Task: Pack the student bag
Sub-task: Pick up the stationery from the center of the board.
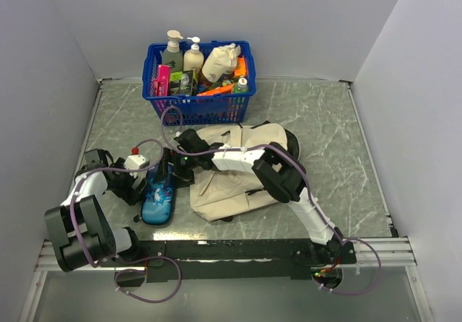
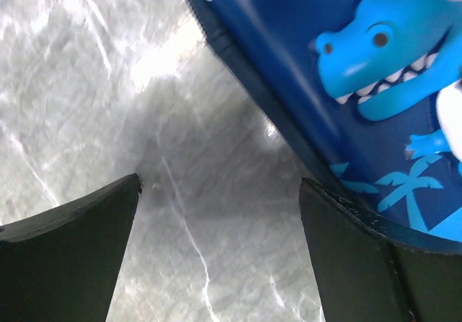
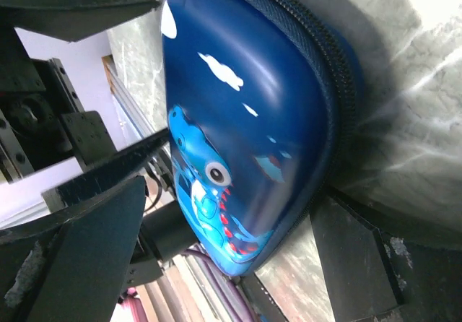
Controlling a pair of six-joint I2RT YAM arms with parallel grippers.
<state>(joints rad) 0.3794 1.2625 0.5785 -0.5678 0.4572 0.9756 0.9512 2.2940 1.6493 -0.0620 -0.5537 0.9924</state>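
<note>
On grey marbled table (image 1: 339,149), mid, lies the bag (image 1: 231,185): soft cream fabric, slumped flat and creased, dark rim at its far right end, partly under the R arm. Just left of it sits the case (image 1: 157,198), a glossy hard-shell oval in deep blue with a black zip round the edge. Its print shows a light-blue cartoon creature w/ white teeth, palm trees and white cloud blobs. No writing legible on it.

At the far edge stands the basket (image 1: 198,105), blue plastic w/ a lattice wall, crammed w/ pump bottles (image 1: 173,48), a cream cloth lump, and pink and orange packs. Labels are too small to read.

L arm is folded tight, elbow back near its base, wrist low at the case's left side. L gripper (image 2: 220,180) has jaws wide w/ bare table between them. One black finger (image 2: 354,257) is right against the case edge; the other stands clear.

R arm stretches from the near right base across the bag, elbow above the fabric, wrist at the case's far end. R gripper (image 3: 231,199) has jaws wide, straddling the case. A gap shows on one side; contact on the other can't be told.
</note>
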